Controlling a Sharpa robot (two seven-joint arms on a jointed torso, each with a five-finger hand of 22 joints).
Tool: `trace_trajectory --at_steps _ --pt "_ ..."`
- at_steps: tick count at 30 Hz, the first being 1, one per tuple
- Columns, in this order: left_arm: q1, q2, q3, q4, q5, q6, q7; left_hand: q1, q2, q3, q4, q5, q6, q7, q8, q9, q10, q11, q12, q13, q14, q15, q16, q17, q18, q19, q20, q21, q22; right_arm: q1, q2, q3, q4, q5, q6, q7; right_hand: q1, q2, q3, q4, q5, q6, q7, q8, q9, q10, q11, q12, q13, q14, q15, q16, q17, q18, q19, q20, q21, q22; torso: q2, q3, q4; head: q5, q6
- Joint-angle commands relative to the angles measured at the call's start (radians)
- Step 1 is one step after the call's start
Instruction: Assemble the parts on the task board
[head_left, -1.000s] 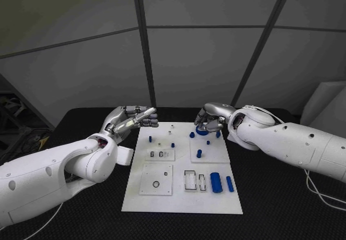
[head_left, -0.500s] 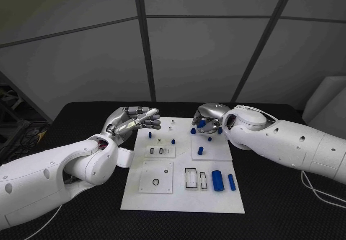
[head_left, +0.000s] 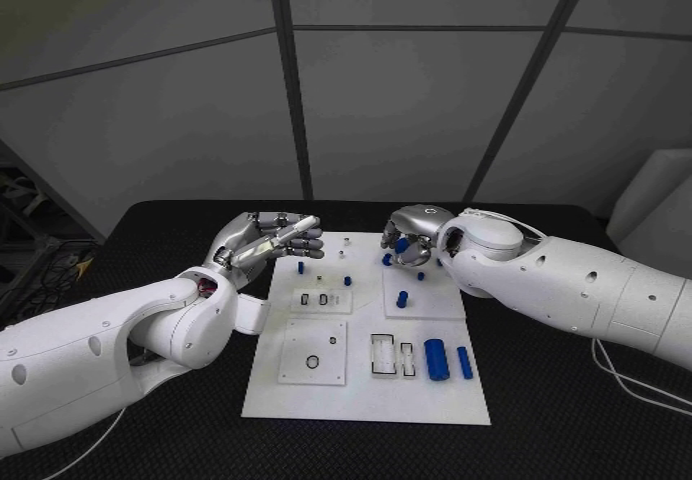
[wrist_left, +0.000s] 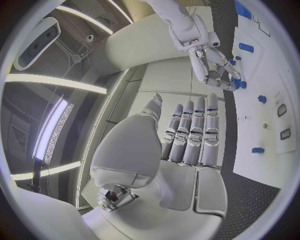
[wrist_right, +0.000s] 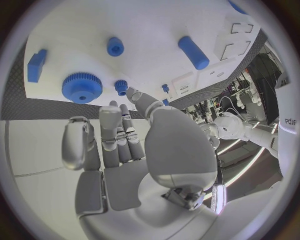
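The white task board (head_left: 361, 392) lies in the middle of the black table. My right hand (head_left: 410, 234) hovers over its far right corner, fingers loosely bent, holding nothing. Just ahead of its fingertips (wrist_right: 110, 111), a large blue gear (wrist_right: 82, 87) and a small blue gear (wrist_right: 120, 86) lie on the board. A short blue peg (wrist_right: 115, 46), a long blue cylinder (wrist_right: 193, 52) and a blue block (wrist_right: 36, 65) lie beyond. My left hand (head_left: 274, 236) is raised over the board's far left edge, with straight, empty fingers (wrist_left: 194, 131).
Two blue cylinders (head_left: 434, 360) lie at the board's near right beside rectangular slots (head_left: 381, 356). Small blue pegs (head_left: 402, 298) stand mid-board. A square plate with a ring hole (head_left: 313, 362) sits near left. Black table (head_left: 562, 400) surrounds the board.
My right arm has swung slightly inward, bringing the hand a little further over the board's far corner. The left hand has stayed where it was.
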Motion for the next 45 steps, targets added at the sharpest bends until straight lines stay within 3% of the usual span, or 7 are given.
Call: trace_trajectory --at_steps 1,14,26,34,37,45 --pt "0.001 0.001 0.001 0.000 -0.007 0.022 0.003 -0.006 0.003 -0.002 -0.006 0.006 0.000 0.007 -0.006 -0.002 -0.003 0.007 -0.004 -0.001 -0.007 0.002 0.004 0.002 -0.009 0.002 0.001 0.007 0.001 0.003 0.009 0.001 -0.012 -0.014 0.034 -0.011 0.014 0.003 0.004 0.006 -0.002 -0.005 -0.003 -0.002 0.001 0.003 0.000 -0.002 0.002 0.029 0.008 0.030 0.026 -0.013 0.014 0.000 0.014 0.024 0.001 0.0001 -0.0001 0.000 -0.004" --pt "0.001 -0.003 0.001 0.003 -0.007 0.024 0.002 -0.007 0.004 -0.002 -0.006 0.006 -0.001 0.007 -0.007 -0.002 -0.003 0.007 -0.005 -0.001 -0.008 0.002 0.004 0.002 -0.009 0.002 0.001 0.007 0.002 0.003 0.035 0.000 -0.045 -0.014 0.081 -0.016 0.018 0.011 0.024 0.012 -0.001 0.005 0.002 0.001 0.004 0.020 -0.001 -0.001 0.003 0.026 0.007 0.092 0.078 -0.021 0.035 0.001 0.040 0.073 0.004 -0.0002 -0.0010 0.004 -0.015" --pt "0.002 -0.008 0.001 0.008 -0.007 0.025 0.001 -0.009 0.005 -0.003 -0.007 0.006 -0.001 0.008 -0.009 -0.002 -0.004 0.008 -0.008 -0.002 -0.011 0.003 0.005 0.004 -0.010 0.000 0.001 0.008 0.002 0.003 0.048 0.000 -0.064 -0.011 0.091 -0.012 0.014 0.023 0.043 0.024 0.003 0.027 0.011 0.006 0.008 0.048 -0.006 0.001 0.004 0.021 0.005 0.121 0.097 -0.025 0.046 -0.001 0.054 0.098 0.004 -0.0005 -0.0014 0.010 -0.023" --pt "0.002 -0.011 0.001 0.008 -0.007 0.025 -0.001 -0.010 0.007 -0.003 -0.007 0.006 -0.001 0.008 -0.010 -0.002 -0.004 0.008 -0.009 -0.002 -0.012 0.003 0.005 0.005 -0.010 -0.001 0.001 0.008 0.002 0.003 0.052 0.000 -0.066 -0.007 0.088 -0.005 0.006 0.038 0.054 0.041 0.006 0.064 0.009 0.016 0.016 0.076 -0.010 0.001 0.005 0.019 0.002 0.141 0.110 -0.028 0.053 -0.003 0.063 0.116 0.006 -0.0010 -0.0014 0.010 -0.025" --pt "0.002 -0.012 0.001 0.007 -0.007 0.024 -0.002 -0.010 0.007 -0.003 -0.007 0.006 -0.001 0.008 -0.010 -0.002 -0.004 0.008 -0.009 -0.002 -0.012 0.003 0.005 0.005 -0.010 -0.001 0.001 0.008 0.002 0.003 0.053 0.000 -0.066 -0.009 0.076 -0.007 0.010 0.047 0.057 0.044 0.005 0.093 -0.001 0.027 0.024 0.097 -0.018 0.004 0.009 0.018 -0.005 0.152 0.118 -0.031 0.061 -0.007 0.071 0.133 0.005 -0.0003 -0.0019 0.012 -0.028" --pt "0.002 -0.014 0.001 0.002 -0.007 0.023 -0.006 -0.010 0.008 -0.003 -0.008 0.006 -0.001 0.008 -0.010 -0.002 -0.004 0.008 -0.009 -0.002 -0.013 0.003 0.006 0.006 -0.010 -0.002 0.001 0.009 0.002 0.003 0.044 0.000 -0.053 -0.035 -0.023 -0.026 0.015 0.062 0.045 0.050 0.006 0.146 -0.022 0.046 0.048 0.156 -0.040 0.008 0.023 0.018 -0.022 0.172 0.129 -0.037 0.078 -0.024 0.087 0.167 0.005 -0.0013 -0.0014 0.015 -0.028"
